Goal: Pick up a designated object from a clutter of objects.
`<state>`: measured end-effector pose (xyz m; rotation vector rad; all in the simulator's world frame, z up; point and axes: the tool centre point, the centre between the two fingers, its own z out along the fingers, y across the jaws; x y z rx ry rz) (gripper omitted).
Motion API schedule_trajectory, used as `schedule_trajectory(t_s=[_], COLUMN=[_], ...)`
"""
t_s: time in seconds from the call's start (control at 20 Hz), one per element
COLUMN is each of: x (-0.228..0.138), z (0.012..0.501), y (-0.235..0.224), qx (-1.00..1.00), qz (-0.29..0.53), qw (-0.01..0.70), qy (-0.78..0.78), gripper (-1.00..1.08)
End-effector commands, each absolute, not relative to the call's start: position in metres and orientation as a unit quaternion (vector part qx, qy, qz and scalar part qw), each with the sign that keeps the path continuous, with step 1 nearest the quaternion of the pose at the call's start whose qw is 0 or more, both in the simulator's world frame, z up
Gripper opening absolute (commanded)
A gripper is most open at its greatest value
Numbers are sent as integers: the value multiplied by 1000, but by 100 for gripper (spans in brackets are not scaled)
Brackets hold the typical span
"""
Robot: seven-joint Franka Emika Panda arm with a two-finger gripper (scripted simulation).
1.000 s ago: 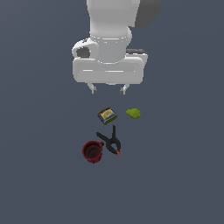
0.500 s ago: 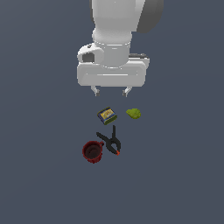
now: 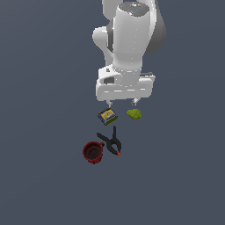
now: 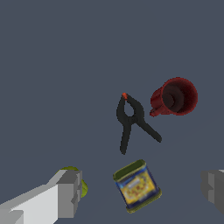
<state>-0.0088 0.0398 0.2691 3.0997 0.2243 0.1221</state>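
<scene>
Hand [image 3: 122, 103] spread wide, holding nothing, above the box [image 3: 107, 116] and lump [image 3: 134, 114].

Yellow-green lump lies on the desk [image 3: 44, 132] just beside the box, apart from clamp [image 3: 111, 141] and mug [image 3: 92, 152]. Looks small, light, rounded and lumpy; likely to slip. Best pinched across its middle, low.

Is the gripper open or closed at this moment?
Open. In the wrist view the gripper has its fingers spread wide, with the dark box in the gap between them, nothing clamped.
</scene>
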Motion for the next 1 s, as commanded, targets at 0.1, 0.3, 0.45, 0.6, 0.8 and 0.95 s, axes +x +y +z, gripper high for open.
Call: schedule_trajectory(t_s=[0.1, 0.3, 0.45, 0.6, 0.8, 0.95], x=[-31, -58, -80, -101, -124, -137], z=[222, 180, 153, 131, 111, 100], y=[68, 93, 109, 121, 132, 137], qx=[993, 987, 982, 977, 971, 967], qz=[30, 22, 16, 11, 5, 3], qw=[14, 12, 10, 7, 4, 2], qy=[117, 160, 189, 214, 240, 253], gripper=[100, 100, 100, 100, 100, 100])
